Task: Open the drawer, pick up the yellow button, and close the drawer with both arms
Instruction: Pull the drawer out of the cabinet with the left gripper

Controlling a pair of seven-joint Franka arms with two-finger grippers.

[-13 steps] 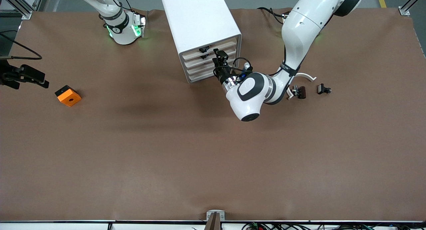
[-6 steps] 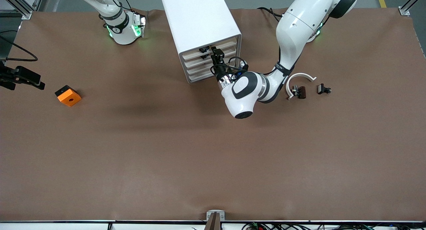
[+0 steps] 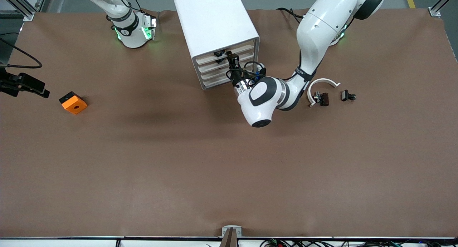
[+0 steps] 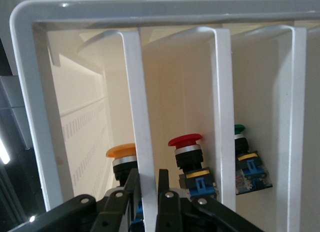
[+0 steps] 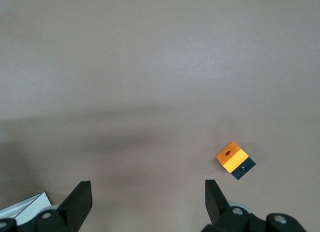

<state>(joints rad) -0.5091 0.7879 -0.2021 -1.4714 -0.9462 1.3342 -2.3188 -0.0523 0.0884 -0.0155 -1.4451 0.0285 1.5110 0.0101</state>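
Opening the drawer (image 3: 226,53) is the step in hand: its front edge is clamped by the left pincer (image 4: 148,184). The button (image 4: 122,159) sits inside. A straight outward pull is judged next. The right pincer (image 5: 148,202) waits wide near the orange block (image 3: 73,102).

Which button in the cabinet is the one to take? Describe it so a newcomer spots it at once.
Start at the white cabinet in the middle of the table, where the left gripper is shut on the top drawer edge. Inside that drawer sits the button: its cap is orange-yellow, while the neighbouring drawers hold a red-capped and a green-capped one.
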